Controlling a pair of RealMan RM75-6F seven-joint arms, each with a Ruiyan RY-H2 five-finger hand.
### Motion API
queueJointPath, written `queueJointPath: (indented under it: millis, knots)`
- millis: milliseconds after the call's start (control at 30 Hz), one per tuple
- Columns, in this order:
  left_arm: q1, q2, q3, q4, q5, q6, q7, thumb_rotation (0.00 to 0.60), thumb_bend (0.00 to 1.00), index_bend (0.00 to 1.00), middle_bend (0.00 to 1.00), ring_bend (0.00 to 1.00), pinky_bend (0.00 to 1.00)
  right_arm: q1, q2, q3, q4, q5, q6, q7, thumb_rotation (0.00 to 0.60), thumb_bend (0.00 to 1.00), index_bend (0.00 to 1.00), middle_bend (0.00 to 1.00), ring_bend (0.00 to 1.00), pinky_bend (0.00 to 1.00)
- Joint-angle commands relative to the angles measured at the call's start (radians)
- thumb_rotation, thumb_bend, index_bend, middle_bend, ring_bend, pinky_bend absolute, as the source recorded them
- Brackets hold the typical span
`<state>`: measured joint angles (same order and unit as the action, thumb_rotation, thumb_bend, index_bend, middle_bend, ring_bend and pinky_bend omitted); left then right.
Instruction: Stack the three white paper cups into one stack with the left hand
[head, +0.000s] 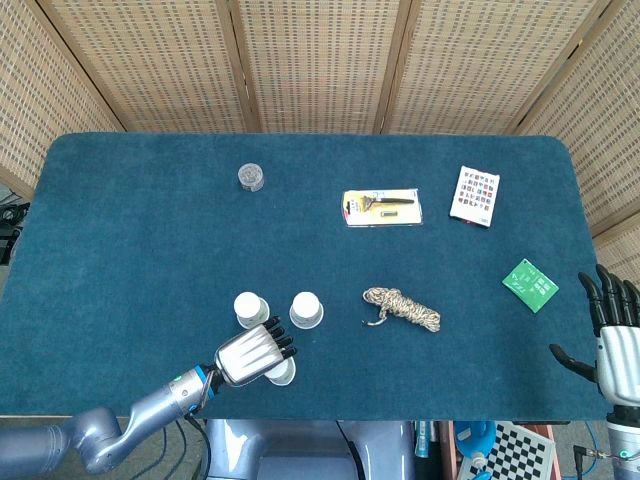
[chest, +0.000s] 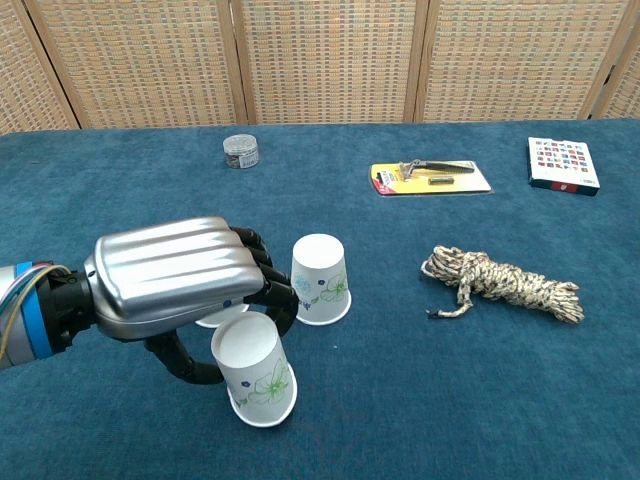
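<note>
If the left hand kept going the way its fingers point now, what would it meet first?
Probably the middle cup: the left hand, already around the near cup, points its fingertips toward it. Depth is unclear.

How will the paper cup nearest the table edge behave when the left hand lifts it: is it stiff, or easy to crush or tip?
The nearest cup is thin white paper, so it is probably very light and may crush under a firm squeeze. It already leans, upside down, with the left hand curled around it, so it likely tips easily. The fuzzy blue table cover should stop sliding.
</note>
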<state>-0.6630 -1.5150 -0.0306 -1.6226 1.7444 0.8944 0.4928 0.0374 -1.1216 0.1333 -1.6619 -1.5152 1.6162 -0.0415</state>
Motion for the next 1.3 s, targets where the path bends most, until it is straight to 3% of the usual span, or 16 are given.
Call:
queueJointPath:
  millis: [33,133,167,233,367,433,667,1167,1300]
  knots:
    - [-0.007,0.021,-0.011,-0.046,0.007,0.035,-0.037,0.6,0.21,0.43,0.43,0.39,0.27,0.0,0.0,0.0,-0.001,0.0,0.0,-0.001,0.6,0.0,0.03,0.0,0.0,0.0]
    - [-0.014,0.045,-0.029,-0.082,0.015,0.063,-0.046,0.6,0.21,0.43,0.43,0.4,0.27,0.001,0.0,0.0,-0.001,0.001,-0.001,-0.002,0.6,0.0,0.03,0.0,0.0,0.0]
    - [-0.021,0.069,-0.071,-0.122,0.007,0.092,-0.042,0.6,0.21,0.43,0.43,0.4,0.27,0.002,-0.001,0.0,0.0,0.003,-0.006,-0.003,0.6,0.0,0.03,0.0,0.0,0.0]
    - [-0.029,0.089,-0.097,-0.15,-0.02,0.086,-0.03,0.6,0.21,0.43,0.43,0.4,0.27,0.003,-0.003,0.0,0.0,0.005,-0.007,-0.004,0.6,0.0,0.03,0.0,0.0,0.0]
    - [-0.053,0.105,-0.184,-0.161,-0.148,0.065,0.01,0.6,0.21,0.43,0.43,0.4,0.27,0.004,-0.006,-0.001,0.001,0.007,-0.01,-0.007,0.6,0.0,0.03,0.0,0.0,0.0]
    - [-0.063,0.103,-0.203,-0.154,-0.2,0.051,0.026,0.6,0.21,0.43,0.43,0.4,0.27,0.005,-0.008,0.001,0.002,0.011,-0.011,-0.007,0.6,0.0,0.03,0.0,0.0,0.0]
    - [-0.098,0.058,-0.216,-0.09,-0.333,0.02,0.03,0.6,0.21,0.43,0.43,0.4,0.27,0.008,-0.006,0.008,0.005,0.025,-0.017,0.001,0.6,0.0,0.03,0.0,0.0,0.0]
    - [-0.166,-0.031,-0.2,-0.014,-0.432,0.006,0.06,0.6,0.21,0.43,0.43,0.39,0.27,0.01,-0.008,0.01,0.009,0.035,-0.023,0.0,0.6,0.0,0.03,0.0,0.0,0.0]
    - [-0.176,-0.03,-0.189,-0.014,-0.435,0.016,0.096,0.6,0.21,0.43,0.39,0.33,0.27,0.01,-0.008,0.01,0.009,0.036,-0.023,0.001,0.6,0.0,0.03,0.0,0.0,0.0]
